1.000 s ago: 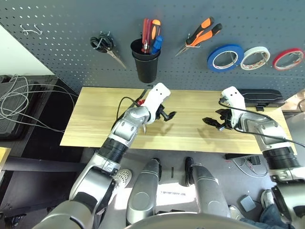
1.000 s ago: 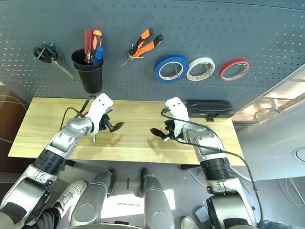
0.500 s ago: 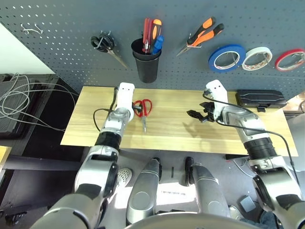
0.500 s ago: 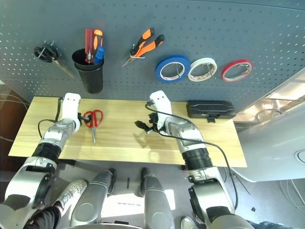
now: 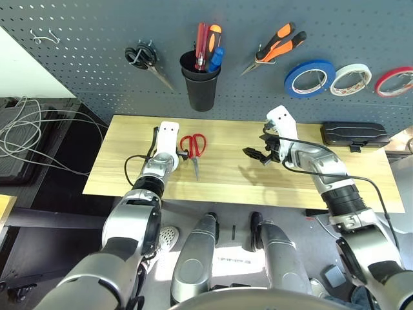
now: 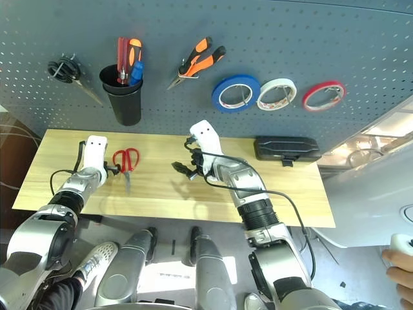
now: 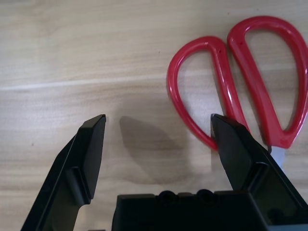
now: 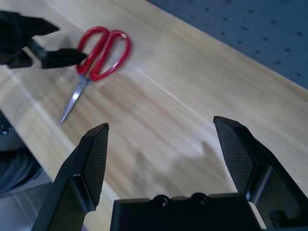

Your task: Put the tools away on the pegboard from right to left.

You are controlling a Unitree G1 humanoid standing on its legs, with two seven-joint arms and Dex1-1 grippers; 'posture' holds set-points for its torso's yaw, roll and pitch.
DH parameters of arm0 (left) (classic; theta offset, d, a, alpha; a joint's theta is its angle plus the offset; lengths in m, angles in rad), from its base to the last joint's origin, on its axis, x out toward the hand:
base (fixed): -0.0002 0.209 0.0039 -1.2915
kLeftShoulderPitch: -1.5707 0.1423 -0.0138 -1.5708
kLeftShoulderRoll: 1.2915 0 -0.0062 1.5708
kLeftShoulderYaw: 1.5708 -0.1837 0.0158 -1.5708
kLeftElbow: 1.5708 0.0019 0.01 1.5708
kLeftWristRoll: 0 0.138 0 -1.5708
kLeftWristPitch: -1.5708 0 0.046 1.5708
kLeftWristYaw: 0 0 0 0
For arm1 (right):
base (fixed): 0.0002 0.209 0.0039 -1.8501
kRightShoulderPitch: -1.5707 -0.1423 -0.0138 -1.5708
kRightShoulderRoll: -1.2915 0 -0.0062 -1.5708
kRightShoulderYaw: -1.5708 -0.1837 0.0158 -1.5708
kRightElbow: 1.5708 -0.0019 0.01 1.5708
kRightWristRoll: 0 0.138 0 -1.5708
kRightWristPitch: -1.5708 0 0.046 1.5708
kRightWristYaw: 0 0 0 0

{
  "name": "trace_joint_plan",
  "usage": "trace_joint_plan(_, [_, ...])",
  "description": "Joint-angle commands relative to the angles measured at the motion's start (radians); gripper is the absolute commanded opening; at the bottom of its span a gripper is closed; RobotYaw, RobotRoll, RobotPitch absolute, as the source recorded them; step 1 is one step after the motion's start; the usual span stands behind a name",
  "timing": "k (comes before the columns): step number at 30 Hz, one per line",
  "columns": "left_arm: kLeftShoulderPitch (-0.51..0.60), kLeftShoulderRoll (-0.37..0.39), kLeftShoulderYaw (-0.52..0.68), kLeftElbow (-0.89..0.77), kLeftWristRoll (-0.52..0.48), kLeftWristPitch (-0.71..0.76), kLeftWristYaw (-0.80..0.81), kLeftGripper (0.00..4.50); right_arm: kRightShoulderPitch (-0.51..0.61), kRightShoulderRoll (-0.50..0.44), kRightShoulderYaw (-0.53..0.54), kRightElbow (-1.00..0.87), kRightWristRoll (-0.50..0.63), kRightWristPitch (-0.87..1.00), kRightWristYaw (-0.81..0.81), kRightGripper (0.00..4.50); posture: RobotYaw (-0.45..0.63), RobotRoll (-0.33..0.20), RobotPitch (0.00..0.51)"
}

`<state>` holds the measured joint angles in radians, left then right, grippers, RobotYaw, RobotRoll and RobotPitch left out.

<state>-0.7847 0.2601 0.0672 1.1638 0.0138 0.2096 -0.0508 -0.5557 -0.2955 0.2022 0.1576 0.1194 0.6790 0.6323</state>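
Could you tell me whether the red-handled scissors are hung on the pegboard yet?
Not yet. The red-handled scissors lie flat on the wooden table, blades closed, beside the open left end effector, below the pegboard.

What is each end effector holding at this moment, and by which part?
Nothing is held. The left end effector is open beside the red-handled scissors lying on the wooden table; the right end effector is open above bare wood.
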Motion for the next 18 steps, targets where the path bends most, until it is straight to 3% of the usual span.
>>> trace_joint_plan(1, [0.026,-0.002,-0.007,0.054,0.016,0.015,-0.012,4.47,0.046,0.0,0.024,-0.045,0.003,0.033,0.004,4.5,0.08,0.0,0.387])
trace_joint_plan(12, [0.024,-0.037,0.021,0.089,-0.016,0.13,-0.077,4.47,0.064,-0.026,0.013,-0.094,0.015,0.086,0.011,4.5,0.07,0.0,0.425])
trace_joint_plan(18, [0.022,-0.067,0.004,0.067,-0.009,0.135,-0.176,2.72,0.033,-0.015,0.0,-0.067,0.021,0.08,0.004,4.5,0.09,0.0,0.41])
